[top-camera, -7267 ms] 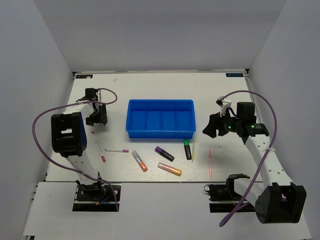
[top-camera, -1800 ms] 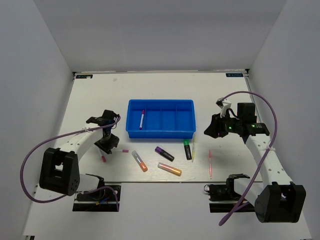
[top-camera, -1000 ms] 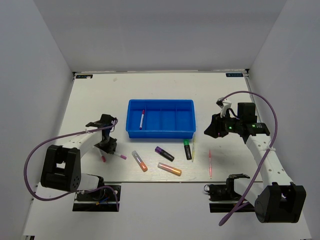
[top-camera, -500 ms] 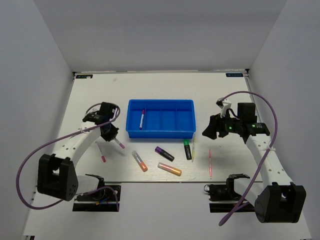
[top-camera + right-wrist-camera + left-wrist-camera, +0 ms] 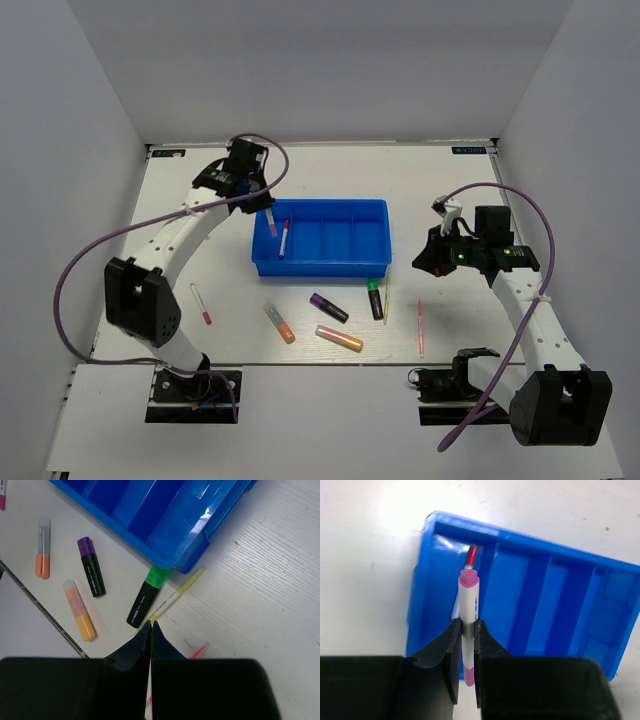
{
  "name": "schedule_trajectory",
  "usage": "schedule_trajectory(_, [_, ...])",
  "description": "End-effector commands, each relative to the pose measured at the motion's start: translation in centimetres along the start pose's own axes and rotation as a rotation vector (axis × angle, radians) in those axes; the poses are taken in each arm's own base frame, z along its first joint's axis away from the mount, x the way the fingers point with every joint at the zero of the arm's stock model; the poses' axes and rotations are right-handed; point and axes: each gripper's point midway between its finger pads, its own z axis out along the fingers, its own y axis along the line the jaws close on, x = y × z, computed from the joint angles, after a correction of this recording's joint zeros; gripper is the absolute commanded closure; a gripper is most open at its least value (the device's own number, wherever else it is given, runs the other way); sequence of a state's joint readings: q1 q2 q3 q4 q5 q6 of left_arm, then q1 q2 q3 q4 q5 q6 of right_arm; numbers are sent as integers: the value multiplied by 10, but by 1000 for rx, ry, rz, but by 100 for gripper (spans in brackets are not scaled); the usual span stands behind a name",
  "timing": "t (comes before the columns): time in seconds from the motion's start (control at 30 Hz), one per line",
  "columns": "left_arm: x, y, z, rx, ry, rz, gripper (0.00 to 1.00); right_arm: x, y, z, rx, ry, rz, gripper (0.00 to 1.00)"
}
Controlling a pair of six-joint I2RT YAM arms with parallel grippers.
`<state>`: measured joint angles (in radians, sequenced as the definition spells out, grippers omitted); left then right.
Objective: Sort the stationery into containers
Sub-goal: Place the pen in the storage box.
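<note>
The left gripper [image 5: 466, 630] pinches a pink-white pen [image 5: 469, 597] over the left end of the blue tray [image 5: 320, 266]. The right gripper [image 5: 150, 626], right of the tray, has its fingers pressed together, holding nothing.

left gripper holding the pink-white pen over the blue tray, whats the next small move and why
Probably lower slightly and open the left gripper: its thin pink-white pen hangs above the leftmost compartment of the blue plastic tray, where a matching pen already lies.
</note>
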<state>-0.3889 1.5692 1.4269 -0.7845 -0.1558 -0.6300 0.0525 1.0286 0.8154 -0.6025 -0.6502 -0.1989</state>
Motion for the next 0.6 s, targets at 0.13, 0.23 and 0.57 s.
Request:
schedule_trajectory(0.13, [-11,-28,28,-9,9,196,100,-15,1,-5,6,-34,-35,98])
schedule_trajectory(0.23, [-2,-22,42,-42,30,219,100,-14,0,-5,7,-34,-32,97])
schedule_trajectory(0.57, [5,-17,53,-85,42,267,67,-16,3,-6,-7,-37,-37,60])
